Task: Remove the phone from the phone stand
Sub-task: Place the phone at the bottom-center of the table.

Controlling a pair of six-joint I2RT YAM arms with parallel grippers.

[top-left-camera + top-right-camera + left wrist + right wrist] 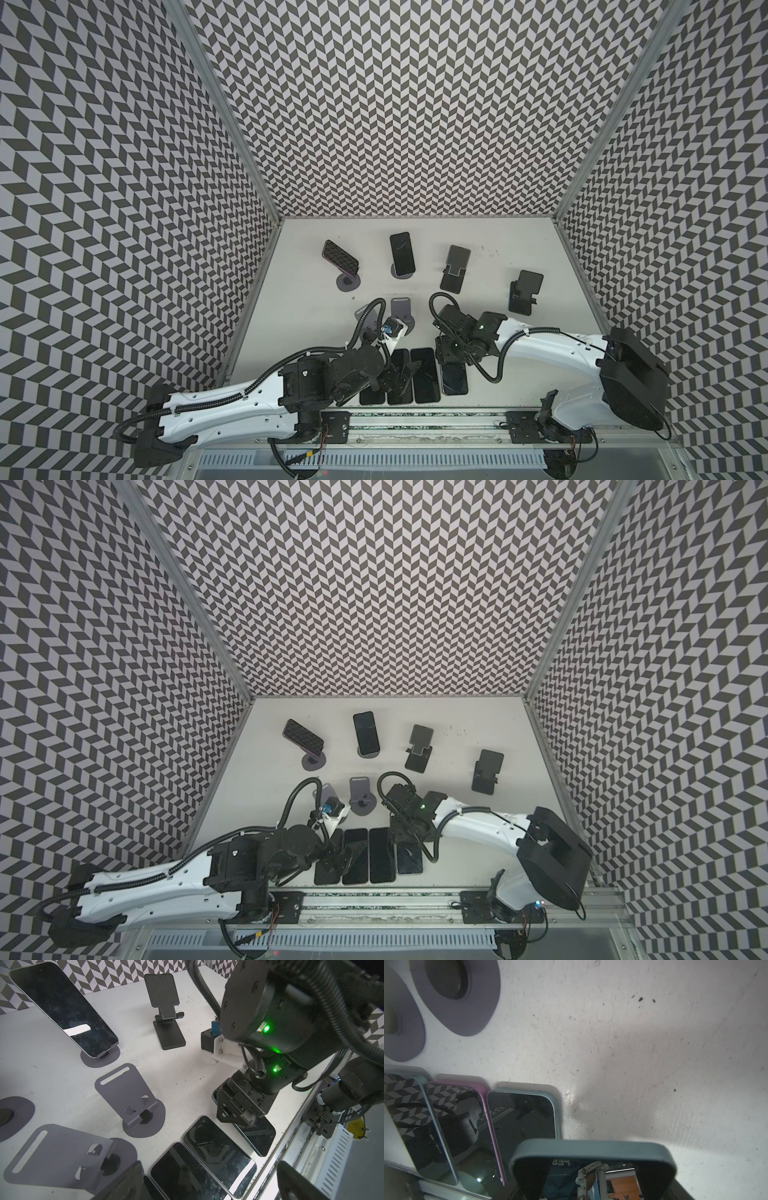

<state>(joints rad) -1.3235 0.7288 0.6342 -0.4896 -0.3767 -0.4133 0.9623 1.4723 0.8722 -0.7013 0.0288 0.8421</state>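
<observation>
My left gripper [399, 376]: spread wide, empty, over the row of flat phones [424, 376]. My right gripper [236, 1118]: clamped on the teal phone [257, 1136] at the row's right end. I cannot tell if the phone is resting down. Risk: released high, it drops. Released skewed, it rides onto its neighbour.

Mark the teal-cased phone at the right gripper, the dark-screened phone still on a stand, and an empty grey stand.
teal-cased phone [591, 1150]: right wrist view, case's end edge.
dark-screened phone [401, 253]: a top view, screen middle.
empty grey stand [122, 1088]: left wrist view, backplate.
</observation>
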